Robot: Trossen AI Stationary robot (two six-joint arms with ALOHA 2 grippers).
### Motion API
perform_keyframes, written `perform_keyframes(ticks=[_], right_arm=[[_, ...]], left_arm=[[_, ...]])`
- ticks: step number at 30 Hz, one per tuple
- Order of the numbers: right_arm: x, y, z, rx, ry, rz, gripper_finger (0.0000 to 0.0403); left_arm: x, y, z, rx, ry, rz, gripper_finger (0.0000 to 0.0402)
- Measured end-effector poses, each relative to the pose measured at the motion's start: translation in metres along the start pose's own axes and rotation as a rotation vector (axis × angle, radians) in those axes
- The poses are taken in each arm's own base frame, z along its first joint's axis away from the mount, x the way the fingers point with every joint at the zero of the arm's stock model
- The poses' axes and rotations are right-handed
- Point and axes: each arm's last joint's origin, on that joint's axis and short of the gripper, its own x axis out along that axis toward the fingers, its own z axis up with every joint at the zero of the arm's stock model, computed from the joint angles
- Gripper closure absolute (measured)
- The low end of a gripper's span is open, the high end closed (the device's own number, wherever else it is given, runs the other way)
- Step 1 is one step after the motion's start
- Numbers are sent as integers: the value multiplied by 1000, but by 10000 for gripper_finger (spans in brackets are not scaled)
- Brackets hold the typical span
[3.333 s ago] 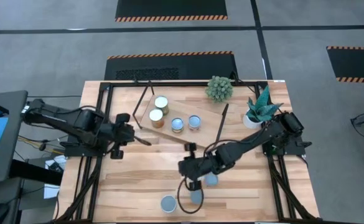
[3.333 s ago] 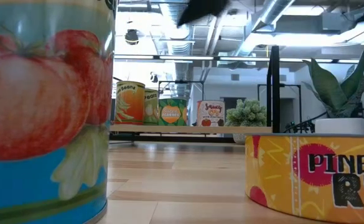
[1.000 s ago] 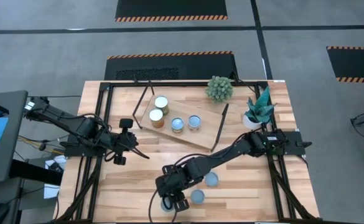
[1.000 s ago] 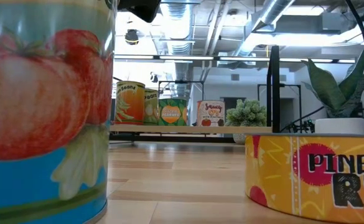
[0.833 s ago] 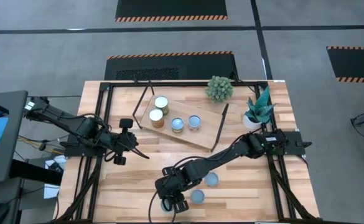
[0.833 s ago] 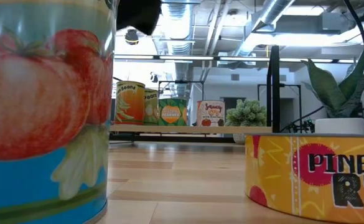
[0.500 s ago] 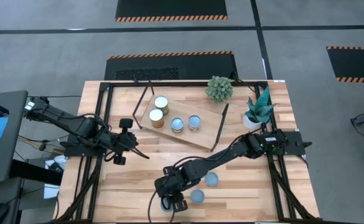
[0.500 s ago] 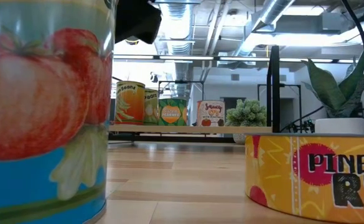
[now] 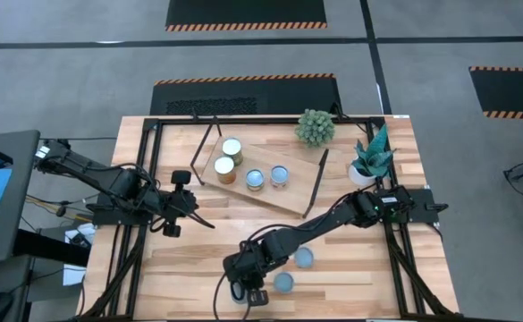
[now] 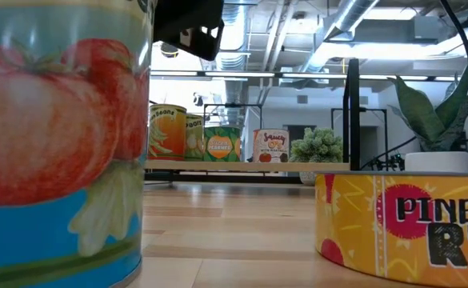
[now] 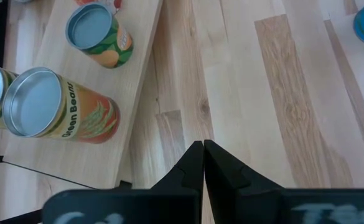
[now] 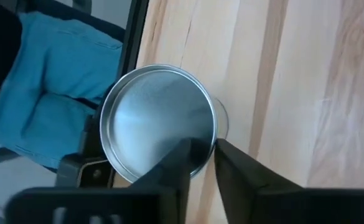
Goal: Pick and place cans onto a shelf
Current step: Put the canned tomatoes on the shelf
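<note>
Four cans stand on the light wood shelf (image 9: 288, 192), among them a green-beans can (image 11: 57, 112). Three cans stand on the table near the front: a flat pineapple can (image 10: 402, 224), another one (image 9: 304, 258), and a tall tomato can (image 10: 58, 136) with a pale top (image 12: 157, 121). My right gripper (image 12: 201, 155) is just above the tomato can's top. Its fingers are a narrow gap apart, one over the lid and one beyond the rim. My left gripper (image 11: 203, 155) is shut and empty over bare table at the left, near the shelf. My right gripper comes at the tomato can from above, pointing down, its fingertips on either side of the top rim (image 12: 214, 138). I cannot tell whether they touch it. The can stands upright on the table.
A white pot with a spiky plant (image 9: 366, 170) and a round green plant (image 9: 316, 127) stand at the far right. The tomato can is close to the table's near edge (image 12: 138, 56), and blue cloth (image 12: 51, 93) shows beyond it. Bare table lies between the shelf and the front cans.
My right gripper has come down over the tomato can at the near edge; in the low view its dark body drops lower beside the can's top. The left arm has shifted slightly.
</note>
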Motion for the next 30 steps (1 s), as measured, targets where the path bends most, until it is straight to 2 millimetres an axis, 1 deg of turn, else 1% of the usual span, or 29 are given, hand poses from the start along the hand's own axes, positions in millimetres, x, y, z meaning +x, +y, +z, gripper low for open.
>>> perform_keyframes(ticks=[5,7,13,16,21,24,26,30], right_arm=[[0,0,0,37,0,5,380],[0,0,0,52,0,5,393],[-4,-2,1,73,-7,-8,398],[-11,-3,3,78,13,-22,398],[-25,-7,6,89,11,-100,400],[-44,-9,5,91,-1,-146,400],[-62,-9,6,88,-35,-195,401],[-88,-16,6,55,-61,-290,402]], left_arm=[[0,0,0,0,0,0,401],[0,0,0,0,0,0,401],[0,0,0,0,0,0,401],[0,0,0,0,0,0,401],[0,0,0,0,0,0,401],[0,0,0,0,1,0,401],[0,0,0,0,1,0,401],[0,0,0,1,2,0,401]])
